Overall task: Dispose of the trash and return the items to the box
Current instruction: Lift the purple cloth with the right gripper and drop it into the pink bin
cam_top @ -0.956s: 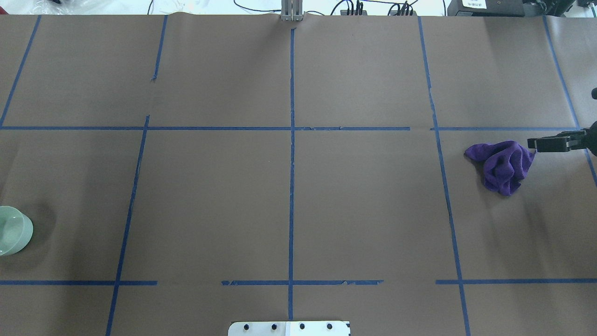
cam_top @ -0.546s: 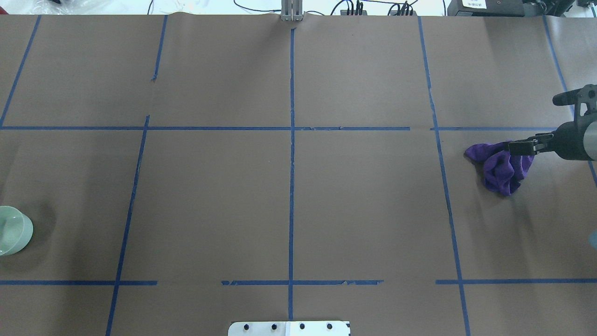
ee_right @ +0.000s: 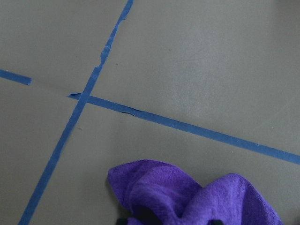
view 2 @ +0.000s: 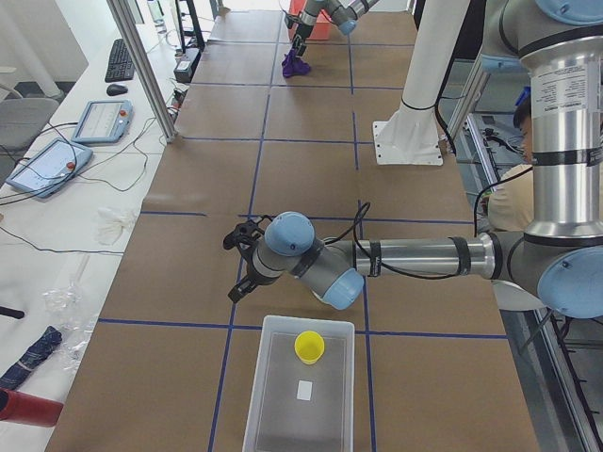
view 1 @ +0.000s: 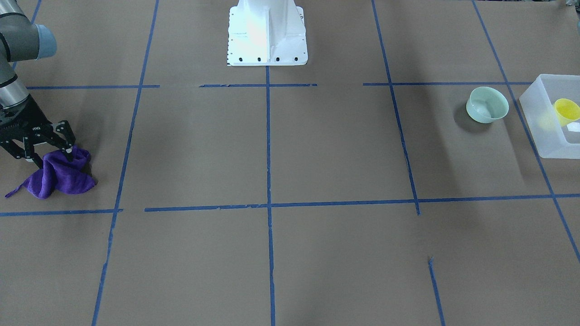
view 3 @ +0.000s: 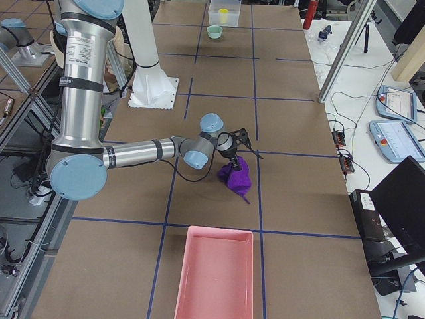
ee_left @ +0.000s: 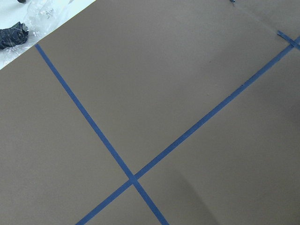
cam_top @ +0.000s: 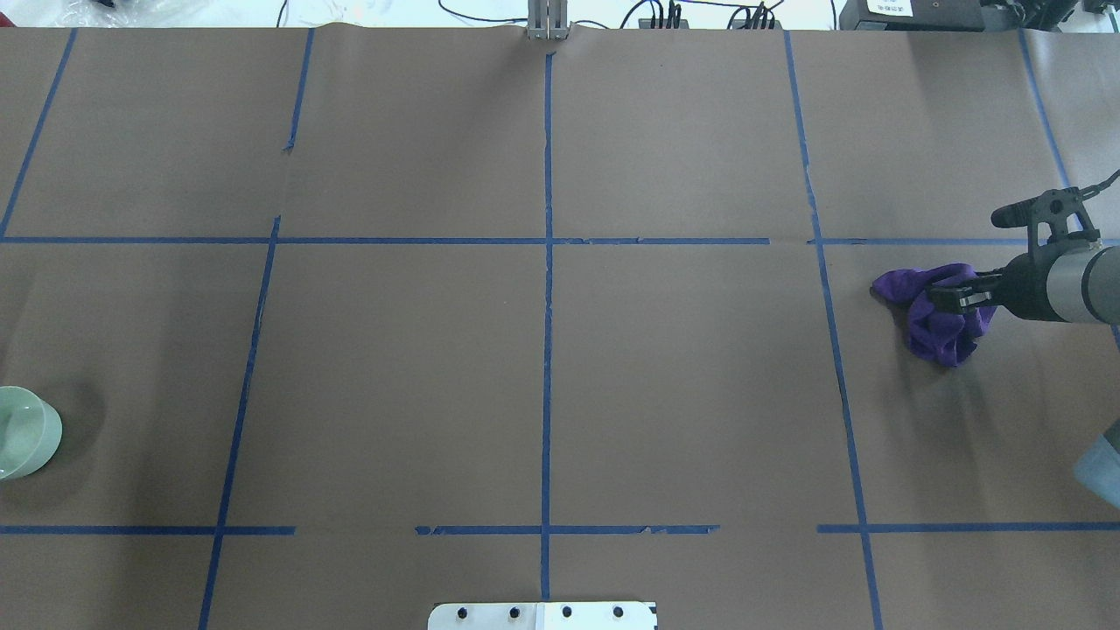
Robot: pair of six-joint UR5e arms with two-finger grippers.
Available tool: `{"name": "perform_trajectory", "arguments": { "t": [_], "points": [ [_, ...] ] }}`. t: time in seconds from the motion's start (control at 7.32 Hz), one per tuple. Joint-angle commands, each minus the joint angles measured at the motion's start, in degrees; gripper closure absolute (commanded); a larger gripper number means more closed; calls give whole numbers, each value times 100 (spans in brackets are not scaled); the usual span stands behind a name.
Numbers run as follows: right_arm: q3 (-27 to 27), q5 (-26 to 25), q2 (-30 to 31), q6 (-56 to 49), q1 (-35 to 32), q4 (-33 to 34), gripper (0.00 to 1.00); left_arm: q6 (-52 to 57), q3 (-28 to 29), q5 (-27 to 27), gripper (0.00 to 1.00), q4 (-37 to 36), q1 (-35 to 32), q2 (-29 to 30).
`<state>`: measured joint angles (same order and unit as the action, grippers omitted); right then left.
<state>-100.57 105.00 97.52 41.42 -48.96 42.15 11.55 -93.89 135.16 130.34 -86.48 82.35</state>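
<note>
The pale mint-green bowl (view 1: pixel 487 105) stands upright on the table near the box (view 1: pixel 543 138); it also shows at the left edge of the overhead view (cam_top: pixel 22 433). The yellow cup (view 1: pixel 566 111) lies inside the frosted box next to a small white label. A crumpled purple cloth (cam_top: pixel 941 337) lies at the table's right side. My right gripper (cam_top: pixel 954 296) is open, its fingers straddling the top of the cloth (view 1: pixel 59 179). My left gripper (view 2: pixel 234 266) hovers just beyond the box (view 2: pixel 273 395); I cannot tell whether it is open or shut.
A pink tray (view 3: pixel 216 272) sits near the table's right end, just past the cloth (view 3: pixel 236 178). The white robot base (view 1: pixel 267 31) stands at the middle of the near edge. Blue tape lines grid the brown table.
My right gripper has moved leftward from the table edge onto the purple cloth, and its fingers now reach into the folds. The bowl has not moved.
</note>
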Motion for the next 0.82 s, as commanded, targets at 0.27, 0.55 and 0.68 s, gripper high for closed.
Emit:
{"name": "perform_trajectory", "arguments": {
  "t": [0.27, 0.55, 0.68],
  "points": [
    [-365, 404, 13, -2516, -1040, 1185, 100, -143, -58, 1, 0, -113, 0, 9],
    [-543, 1692, 100, -4256, -2593, 1953, 100, -1098, -645, -25, 0, -543, 0, 0],
    [-526, 2160, 162, -5370, -3489, 2416, 100, -1467, -752, -51, 0, -536, 9, 9]
  ]
}}
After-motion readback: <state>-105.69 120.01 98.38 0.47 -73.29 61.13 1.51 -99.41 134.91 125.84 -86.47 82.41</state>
